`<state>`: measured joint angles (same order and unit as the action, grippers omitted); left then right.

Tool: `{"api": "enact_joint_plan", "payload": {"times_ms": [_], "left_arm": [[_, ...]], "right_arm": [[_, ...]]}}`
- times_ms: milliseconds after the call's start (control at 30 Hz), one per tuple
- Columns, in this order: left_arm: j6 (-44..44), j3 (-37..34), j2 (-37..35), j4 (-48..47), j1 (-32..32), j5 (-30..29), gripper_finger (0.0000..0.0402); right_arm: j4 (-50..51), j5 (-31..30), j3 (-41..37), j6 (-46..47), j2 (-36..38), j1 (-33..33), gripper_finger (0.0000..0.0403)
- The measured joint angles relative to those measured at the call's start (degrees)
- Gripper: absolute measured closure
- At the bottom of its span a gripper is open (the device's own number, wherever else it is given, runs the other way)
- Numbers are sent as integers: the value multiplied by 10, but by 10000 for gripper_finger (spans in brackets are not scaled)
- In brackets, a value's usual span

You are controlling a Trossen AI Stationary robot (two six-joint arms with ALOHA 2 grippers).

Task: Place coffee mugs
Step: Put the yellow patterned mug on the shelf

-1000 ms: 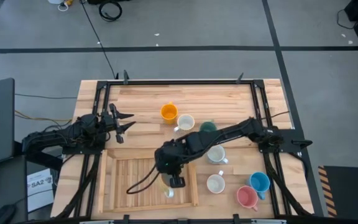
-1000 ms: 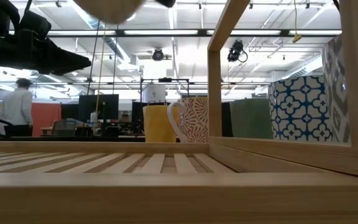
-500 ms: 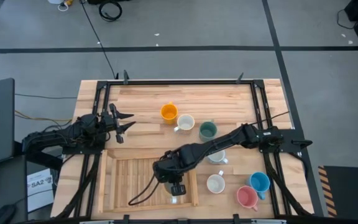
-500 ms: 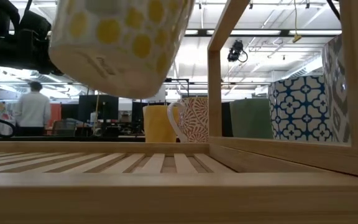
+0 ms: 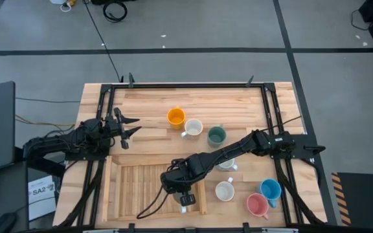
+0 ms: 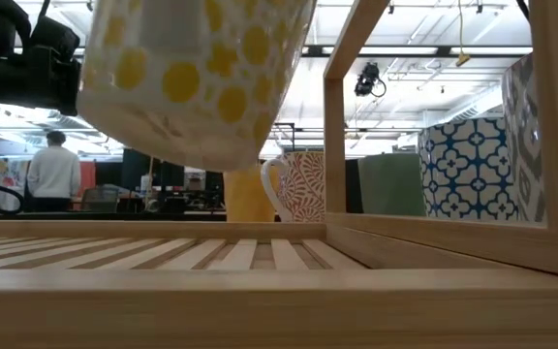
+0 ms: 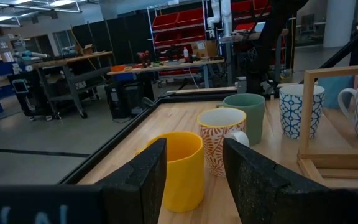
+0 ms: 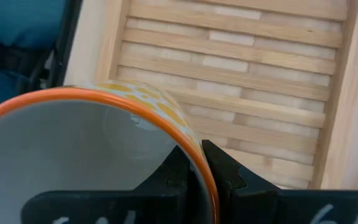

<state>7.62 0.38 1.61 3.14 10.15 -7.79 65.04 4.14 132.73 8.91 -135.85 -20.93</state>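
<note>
While your right gripper (image 8: 194, 163) hung over the slatted rack (image 5: 131, 188), its jaws were clamped on the rim of the yellow-dotted mug (image 6: 192, 78); probably ceramic, rigid, slick, chippable, so you needed a gentle set-down; left gripper (image 5: 127, 127) waited with jaws apart on the tabletop's (image 5: 154, 100) left.

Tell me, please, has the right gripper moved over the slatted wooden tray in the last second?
Yes. The right gripper moved toward the slatted wooden tray's near edge.
</note>
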Motion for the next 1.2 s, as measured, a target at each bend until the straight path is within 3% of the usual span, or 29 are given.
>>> {"api": "enact_joint_plan", "payload": {"times_ms": [567, 1200], "left_arm": [[0, 0, 4, 0, 0, 0, 237], [0, 0, 6, 0, 0, 1, 237]], "right_arm": [[-10, 37, -4, -14, -53, -1, 371], [80, 4, 10, -35, -50, -4, 364]]}}
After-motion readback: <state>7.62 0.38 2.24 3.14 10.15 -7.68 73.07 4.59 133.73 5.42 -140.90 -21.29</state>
